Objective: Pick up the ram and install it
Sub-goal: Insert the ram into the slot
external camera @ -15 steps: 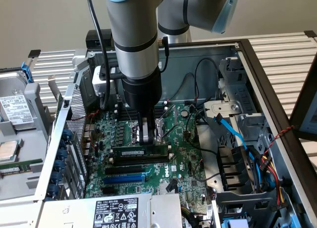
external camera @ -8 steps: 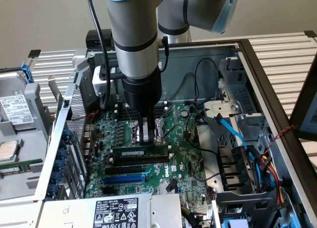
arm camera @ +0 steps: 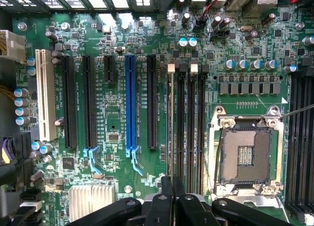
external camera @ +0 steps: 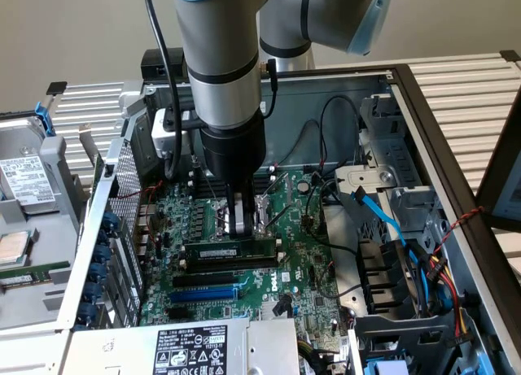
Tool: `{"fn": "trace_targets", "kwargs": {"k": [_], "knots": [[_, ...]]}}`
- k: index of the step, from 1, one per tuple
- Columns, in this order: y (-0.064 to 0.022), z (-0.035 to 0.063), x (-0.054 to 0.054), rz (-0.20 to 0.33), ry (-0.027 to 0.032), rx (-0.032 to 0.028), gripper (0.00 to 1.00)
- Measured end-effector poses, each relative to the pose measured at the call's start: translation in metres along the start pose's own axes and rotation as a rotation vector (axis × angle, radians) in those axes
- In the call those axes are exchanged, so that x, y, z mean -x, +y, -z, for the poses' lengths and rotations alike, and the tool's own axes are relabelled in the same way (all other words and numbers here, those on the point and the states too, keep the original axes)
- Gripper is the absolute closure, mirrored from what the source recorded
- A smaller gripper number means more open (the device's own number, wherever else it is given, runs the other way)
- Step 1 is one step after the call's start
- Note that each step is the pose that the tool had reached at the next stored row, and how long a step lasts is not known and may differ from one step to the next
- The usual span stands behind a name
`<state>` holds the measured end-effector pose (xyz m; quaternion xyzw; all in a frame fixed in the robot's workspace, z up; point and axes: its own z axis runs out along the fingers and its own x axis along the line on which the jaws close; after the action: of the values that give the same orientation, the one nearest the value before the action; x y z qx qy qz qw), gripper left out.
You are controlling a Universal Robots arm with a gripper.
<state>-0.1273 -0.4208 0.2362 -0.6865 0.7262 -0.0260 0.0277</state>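
A: Where is the ram (external camera: 230, 250) right now?

B: It stands on its long edge in a memory slot of the motherboard (external camera: 305, 265), just beside the bare CPU socket (arm camera: 245, 155). In the wrist view it is seen edge-on as a thin line (arm camera: 170, 133) running between the long black slots (arm camera: 194, 128).

A: And the pincer?

B: The pincer (external camera: 240, 226) is right above the stick, at its middle. Its fingers (arm camera: 167, 199) are drawn close together, pinching the thin top edge of the ram.

A: What lies around it?

B: On the far side of the ram from the socket come a black slot (arm camera: 152, 101) and then the blue slot (arm camera: 130, 103). The board lies inside an open computer case (external camera: 423, 115), which rests on the table (external camera: 468, 82). By the case's edge at the exterior view's left, a hard drive (external camera: 24, 184) lies on a tray.
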Motion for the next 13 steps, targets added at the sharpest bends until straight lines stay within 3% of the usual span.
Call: {"fn": "trace_targets", "kwargs": {"k": [13], "knots": [[0.0002,-0.002,0.0019,0.0,-0.0002,-0.0006,0.88]]}}
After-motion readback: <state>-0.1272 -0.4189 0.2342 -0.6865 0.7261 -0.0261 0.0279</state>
